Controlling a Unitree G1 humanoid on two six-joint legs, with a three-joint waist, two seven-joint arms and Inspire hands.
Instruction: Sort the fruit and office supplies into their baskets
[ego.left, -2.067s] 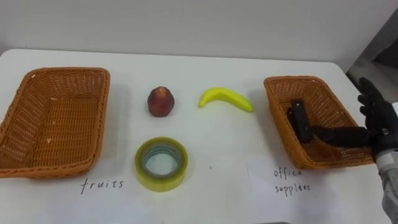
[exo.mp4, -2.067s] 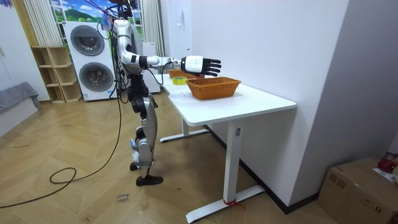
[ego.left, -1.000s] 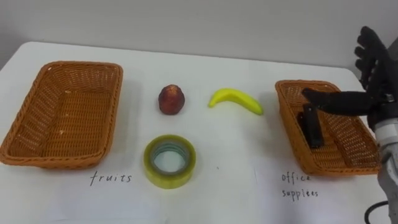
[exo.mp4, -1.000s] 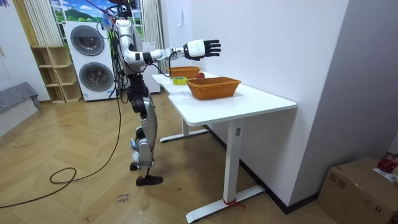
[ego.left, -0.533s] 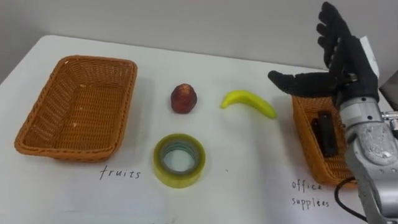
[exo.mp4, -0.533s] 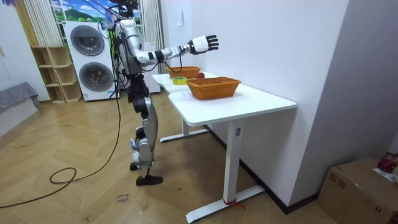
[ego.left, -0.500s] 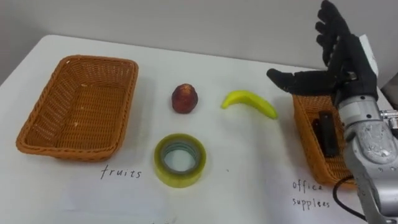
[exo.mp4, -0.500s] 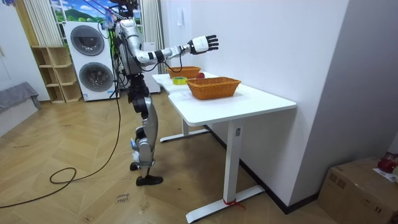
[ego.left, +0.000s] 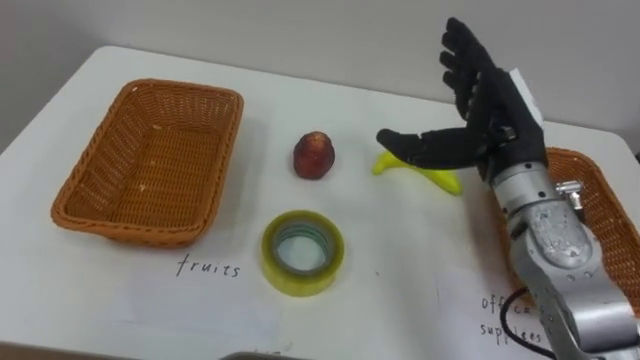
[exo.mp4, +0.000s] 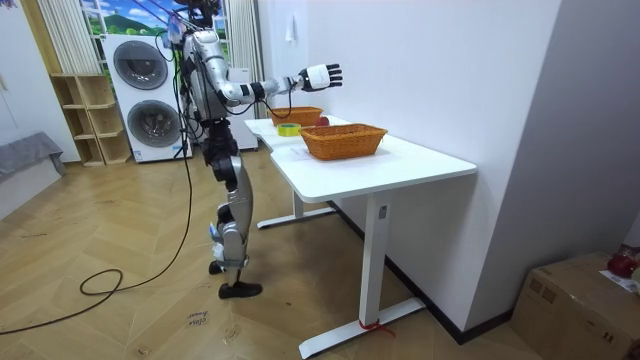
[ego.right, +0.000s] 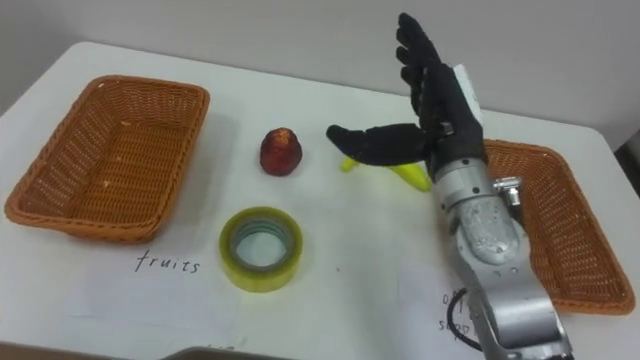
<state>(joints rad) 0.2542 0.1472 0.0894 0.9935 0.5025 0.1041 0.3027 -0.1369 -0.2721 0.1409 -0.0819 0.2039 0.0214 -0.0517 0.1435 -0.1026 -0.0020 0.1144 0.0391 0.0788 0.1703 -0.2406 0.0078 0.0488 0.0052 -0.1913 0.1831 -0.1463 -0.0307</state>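
Observation:
My right hand (ego.left: 498, 112) is raised over the table with straight, spread fingers and holds nothing. Its thumb crosses in front of the yellow banana (ego.left: 438, 180), which lies on the white table just below and behind it. A red fruit (ego.left: 313, 155) sits left of the banana. A roll of yellow tape (ego.left: 302, 252) lies nearer to me in the middle. The wicker fruit basket (ego.left: 98, 217) stands at the left, with nothing in it. The office supplies basket (ego.right: 563, 262) stands at the right, partly behind my forearm.
Handwritten labels lie on the table in front of each basket (ego.left: 208, 267). In the room view I stand at the long side of the white table (exo.mp4: 400, 165), right arm stretched out above it (exo.mp4: 322, 75). A wall runs behind the table.
My right hand has swung left from over the office supplies basket to above the banana, staying open. The view has turned left, so everything sits further right in the picture.

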